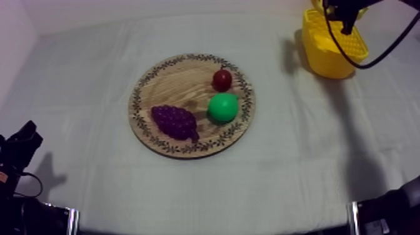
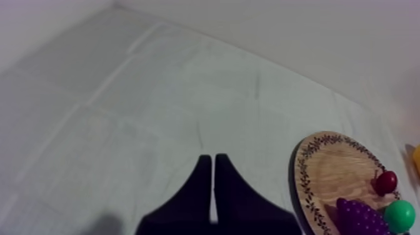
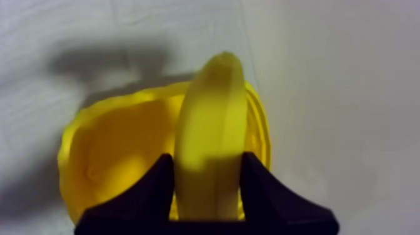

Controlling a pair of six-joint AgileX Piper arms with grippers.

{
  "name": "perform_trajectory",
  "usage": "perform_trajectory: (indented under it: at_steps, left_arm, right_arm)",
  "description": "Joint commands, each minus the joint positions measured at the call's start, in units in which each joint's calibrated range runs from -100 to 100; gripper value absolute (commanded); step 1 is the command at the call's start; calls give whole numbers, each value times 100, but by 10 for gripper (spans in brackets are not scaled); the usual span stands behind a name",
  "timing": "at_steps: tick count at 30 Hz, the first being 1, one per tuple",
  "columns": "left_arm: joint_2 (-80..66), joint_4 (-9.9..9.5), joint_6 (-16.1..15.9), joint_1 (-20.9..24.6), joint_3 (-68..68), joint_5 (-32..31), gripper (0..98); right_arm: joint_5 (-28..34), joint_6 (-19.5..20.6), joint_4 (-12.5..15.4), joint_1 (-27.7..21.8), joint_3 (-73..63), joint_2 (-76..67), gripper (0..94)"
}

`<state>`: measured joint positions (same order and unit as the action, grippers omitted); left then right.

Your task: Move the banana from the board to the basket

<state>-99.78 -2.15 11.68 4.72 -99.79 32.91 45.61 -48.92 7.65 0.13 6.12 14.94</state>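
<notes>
A yellow banana (image 3: 210,137) is held between the black fingers of my right gripper (image 3: 207,187), directly above the open yellow basket (image 3: 106,156). Seen from above, my right gripper (image 1: 345,19) hangs over the yellow basket (image 1: 331,53) at the far right of the table. The round wooden board (image 1: 181,78) with a patterned rim lies mid-table. My left gripper (image 2: 213,187) is shut on nothing, its fingers together as a narrow wedge over the cloth, left of the board (image 2: 325,169).
On the board lie purple grapes (image 1: 175,121), a green fruit (image 1: 223,107) and a small red fruit (image 1: 222,79). From the left wrist, the grapes (image 2: 359,215), green fruit (image 2: 400,215) and red fruit (image 2: 385,182) appear too. The back wall stands just behind the basket.
</notes>
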Motion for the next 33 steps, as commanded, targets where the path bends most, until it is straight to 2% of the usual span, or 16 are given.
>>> perform_trajectory:
  at_steps: [1,28,33]
  left_arm:
    - [-5,-3,2,2,1,0,1]
    - [-5,-3,0,2,1,0,1]
    - [-5,-3,2,2,1,0,1]
  right_arm:
    - [-26,-13,16,-50,-31,115,256]
    - [-222,44,47,-390,-846,1771,262]
    - [-317,62,40,-422,-868,1930,323]
